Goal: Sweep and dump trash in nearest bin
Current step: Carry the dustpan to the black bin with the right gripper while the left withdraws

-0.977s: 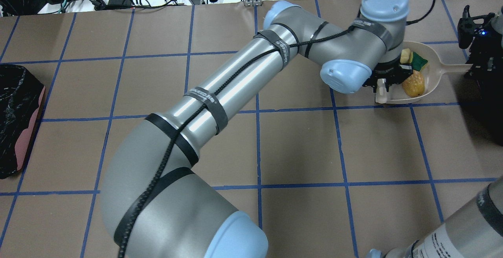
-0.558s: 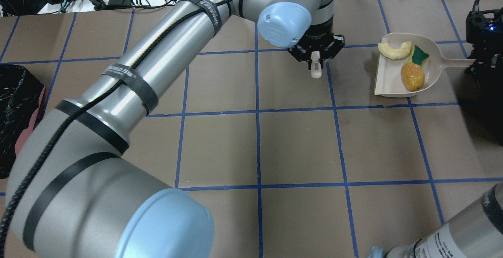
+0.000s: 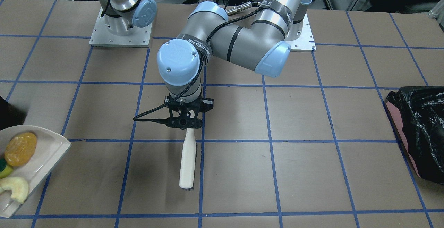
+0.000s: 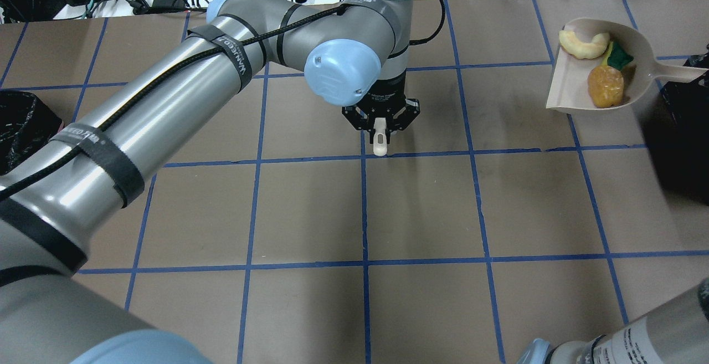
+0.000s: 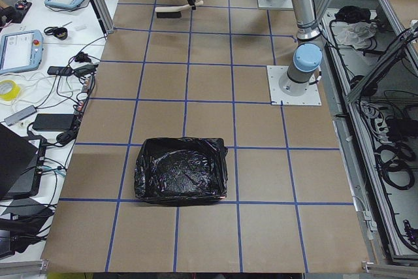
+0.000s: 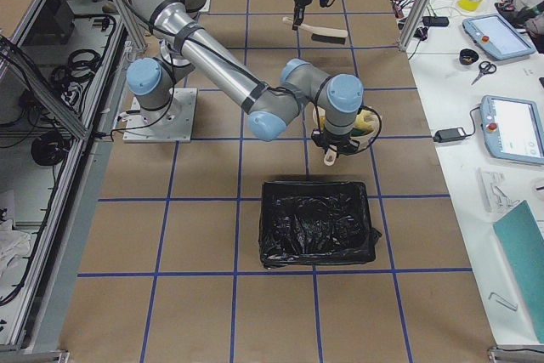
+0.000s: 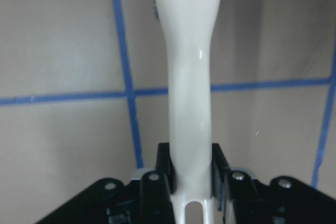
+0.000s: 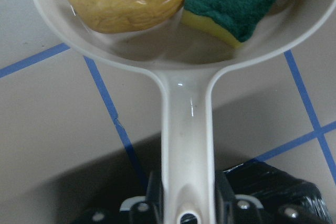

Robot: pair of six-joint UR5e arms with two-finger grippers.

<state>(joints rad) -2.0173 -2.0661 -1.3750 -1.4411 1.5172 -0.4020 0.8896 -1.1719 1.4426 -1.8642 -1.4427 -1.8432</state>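
So, sweeping looks done: the orange-yellow lump (image 4: 605, 86), sponge block (image 4: 619, 56) and crescent (image 4: 581, 44) all lie in the dustpan (image 4: 565, 92), whose handle my right gripper (image 8: 187, 198) clamps. My left gripper (image 7: 190, 169) is closed on the brush (image 3: 187, 162) handle, mid-table. Dumping into the black-lined bin (image 6: 316, 223) remains.

Seen from my remote station, all three pieces of trash lay in the white dustpan (image 4: 565, 90). A glossy, lumpy orange-yellow lump (image 4: 605, 85) sat mid-pan. A green-and-yellow sponge block (image 4: 617, 56) lay green face up toward the back wall. A pale yellow crescent (image 4: 582, 44) curved along the far side. The black-lined bin (image 6: 319, 223) stood nearby.
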